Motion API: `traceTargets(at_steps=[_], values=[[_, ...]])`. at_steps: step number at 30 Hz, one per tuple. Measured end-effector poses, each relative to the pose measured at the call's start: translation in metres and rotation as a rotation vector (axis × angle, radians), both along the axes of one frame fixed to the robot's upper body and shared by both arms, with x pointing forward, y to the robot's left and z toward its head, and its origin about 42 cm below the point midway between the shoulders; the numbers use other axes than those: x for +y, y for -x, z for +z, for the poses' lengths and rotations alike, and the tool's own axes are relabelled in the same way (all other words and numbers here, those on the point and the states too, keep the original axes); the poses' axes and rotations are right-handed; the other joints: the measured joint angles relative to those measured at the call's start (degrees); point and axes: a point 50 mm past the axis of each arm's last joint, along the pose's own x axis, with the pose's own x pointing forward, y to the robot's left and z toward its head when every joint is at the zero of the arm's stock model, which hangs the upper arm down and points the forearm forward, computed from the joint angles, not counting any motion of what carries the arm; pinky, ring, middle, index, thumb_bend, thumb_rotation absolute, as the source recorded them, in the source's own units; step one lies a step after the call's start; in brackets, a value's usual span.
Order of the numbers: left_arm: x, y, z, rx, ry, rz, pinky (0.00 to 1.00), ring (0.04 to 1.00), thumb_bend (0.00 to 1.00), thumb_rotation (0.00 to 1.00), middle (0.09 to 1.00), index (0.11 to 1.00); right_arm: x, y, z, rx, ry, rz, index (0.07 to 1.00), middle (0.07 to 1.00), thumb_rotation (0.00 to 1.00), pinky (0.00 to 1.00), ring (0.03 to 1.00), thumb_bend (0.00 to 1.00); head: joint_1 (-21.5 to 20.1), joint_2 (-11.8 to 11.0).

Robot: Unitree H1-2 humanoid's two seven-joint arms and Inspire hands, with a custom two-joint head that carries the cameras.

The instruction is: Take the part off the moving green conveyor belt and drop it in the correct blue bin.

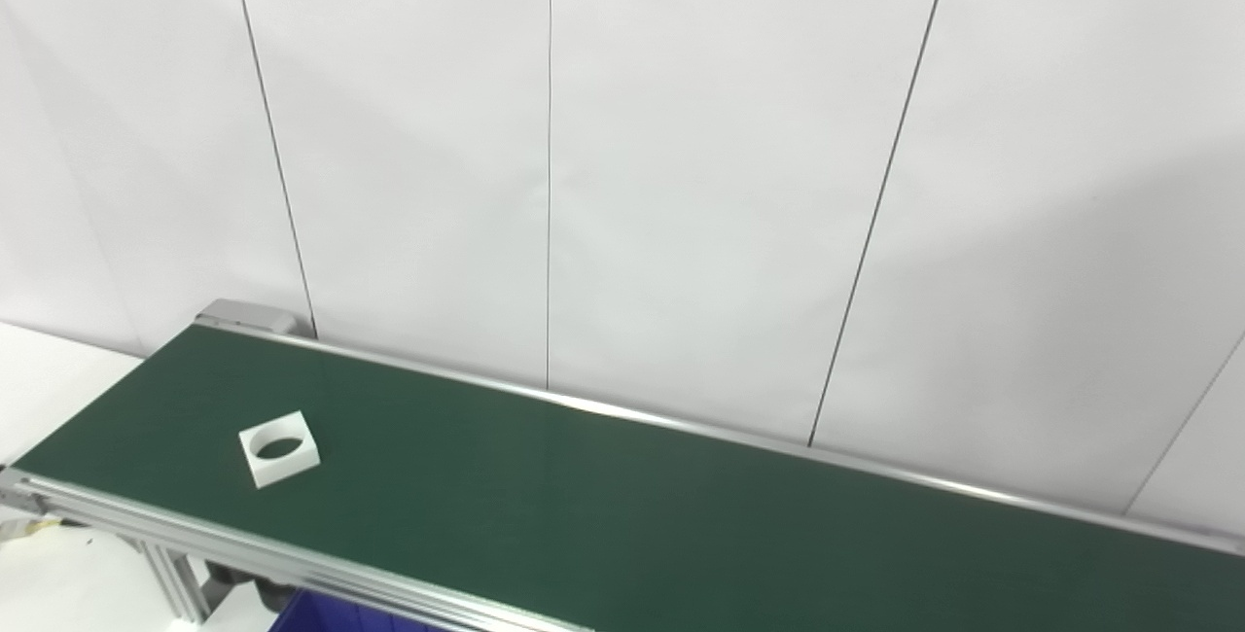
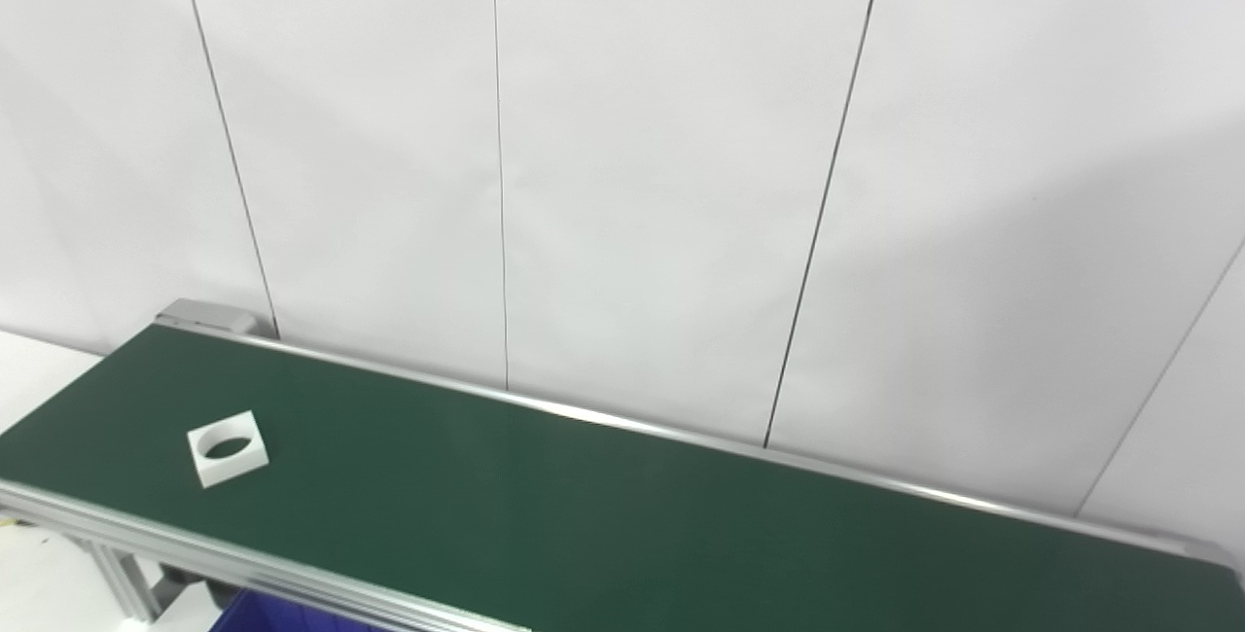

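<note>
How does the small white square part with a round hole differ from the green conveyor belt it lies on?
The white square part is small and bright, while the green conveyor belt is long and dark. The part has a round hole through its middle; the belt's surface is unbroken. The part sits near the belt's left end, turned at an angle to the belt's silver rails. Both look flat and plain, without markings. Neither hand is in view.

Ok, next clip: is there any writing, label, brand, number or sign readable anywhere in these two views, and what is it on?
None can be read. The white square part with its round hole is blank, and the green belt, its metal rail and the white wall panels carry no markings. Only a corner of the blue bin shows, with no label visible. Neither robot hand is in view.
</note>
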Motion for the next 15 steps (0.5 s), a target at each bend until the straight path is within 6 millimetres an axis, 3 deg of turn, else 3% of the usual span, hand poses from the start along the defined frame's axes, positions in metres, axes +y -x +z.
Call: traceTargets(at_steps=[8, 15], values=[[0.0003, -0.0002, -0.0001, 0.000, 0.000, -0.001, 0.66, 0.713, 0.89, 0.07, 0.741, 0.739, 0.0005, 0.0003, -0.0032, 0.011, 0.001, -0.003, 0.886, 0.825, 0.50, 0.75, 0.806, 0.38, 0.00, 0.53], [0.0001, -0.0019, 0.0004, -0.003, -0.001, -0.003, 0.66, 0.719, 0.89, 0.07, 0.748, 0.745, 0.0007, -0.0030, -0.0022, 0.007, -0.006, -0.010, 0.885, 0.827, 0.56, 0.74, 0.808, 0.41, 1.31, 1.40]])
